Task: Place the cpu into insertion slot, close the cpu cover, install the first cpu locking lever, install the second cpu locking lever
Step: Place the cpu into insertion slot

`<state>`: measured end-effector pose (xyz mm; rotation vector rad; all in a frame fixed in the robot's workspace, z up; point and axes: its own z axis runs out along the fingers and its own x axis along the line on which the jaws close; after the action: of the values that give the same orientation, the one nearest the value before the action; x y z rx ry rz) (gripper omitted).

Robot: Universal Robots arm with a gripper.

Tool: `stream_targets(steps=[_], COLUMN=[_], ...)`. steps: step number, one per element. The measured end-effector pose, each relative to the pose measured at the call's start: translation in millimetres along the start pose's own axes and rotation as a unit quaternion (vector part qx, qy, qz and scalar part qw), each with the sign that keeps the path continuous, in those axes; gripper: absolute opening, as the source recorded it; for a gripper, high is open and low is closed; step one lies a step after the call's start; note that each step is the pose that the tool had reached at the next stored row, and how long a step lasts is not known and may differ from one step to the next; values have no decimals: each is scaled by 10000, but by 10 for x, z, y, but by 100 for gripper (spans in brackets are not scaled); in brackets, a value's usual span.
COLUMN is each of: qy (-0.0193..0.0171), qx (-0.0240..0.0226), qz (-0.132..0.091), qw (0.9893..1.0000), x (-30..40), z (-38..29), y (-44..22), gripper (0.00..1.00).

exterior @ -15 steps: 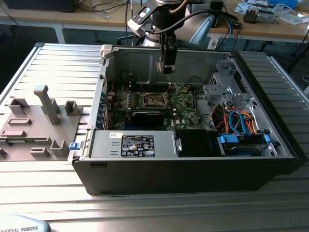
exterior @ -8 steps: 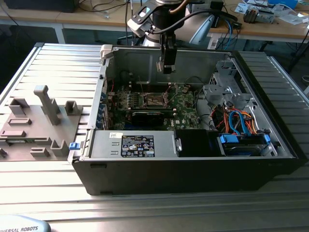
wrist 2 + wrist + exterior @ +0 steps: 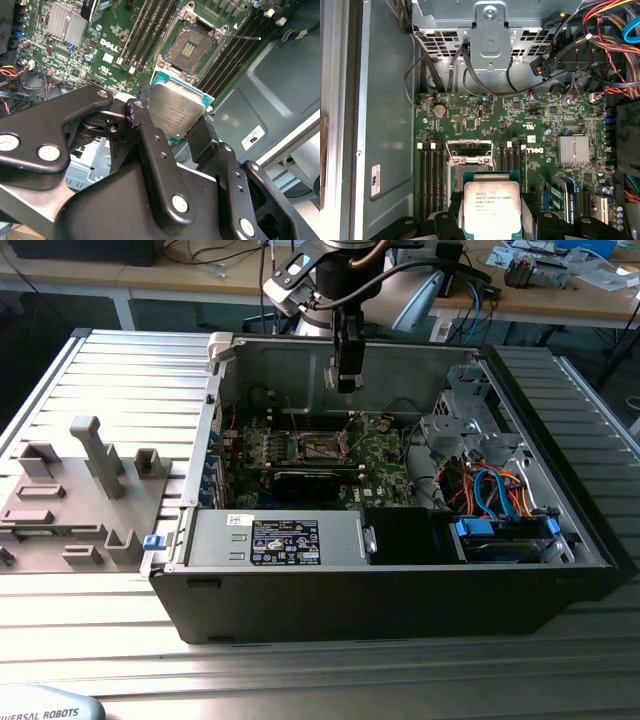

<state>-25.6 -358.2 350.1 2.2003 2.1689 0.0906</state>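
The chip (image 3: pixel 492 209) is clamped by its edges in the gripper (image 3: pixel 172 115) near the socket (image 3: pixel 187 47); light, stiff, probably fragile tbh.

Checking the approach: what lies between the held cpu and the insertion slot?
Nothing. In the second wrist view, the stretch from the cpu, held in the gripper, to the open insertion slot is bare.

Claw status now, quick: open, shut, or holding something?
Claw: part open, holding the small flat square silver-topped cpu by its edges.
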Motion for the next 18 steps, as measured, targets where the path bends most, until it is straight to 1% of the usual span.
stream_targets(steps=[18], qy=[-3], qx=[0], qz=[44], qw=[10000], x=[0], z=[0], y=[0], gripper=[54])
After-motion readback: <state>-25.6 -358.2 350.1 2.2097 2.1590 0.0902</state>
